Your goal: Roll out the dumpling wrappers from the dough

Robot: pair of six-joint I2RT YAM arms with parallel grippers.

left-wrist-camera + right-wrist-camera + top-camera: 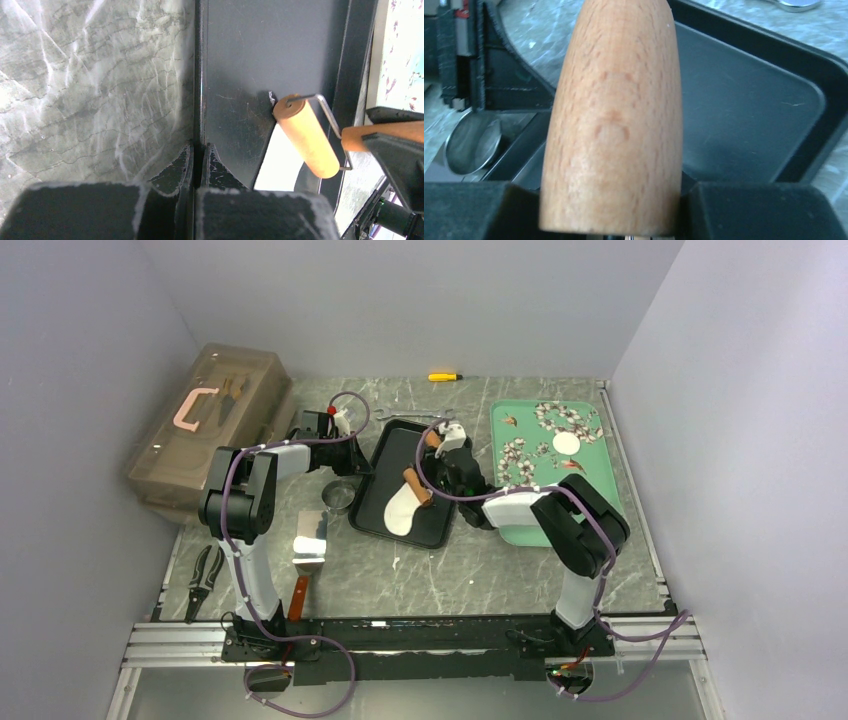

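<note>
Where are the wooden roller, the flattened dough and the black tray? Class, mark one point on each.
wooden roller (305,136): left wrist view, middle of its drum.
flattened dough (399,510): top view, centre of the white sheet.
black tray (393,452): top view, bare floor near its far end.

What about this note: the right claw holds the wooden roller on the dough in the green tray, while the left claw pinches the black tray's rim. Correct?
Not quite: the dough lies in the black tray, not the green tray, as the top view shows. The rest stands.
</note>
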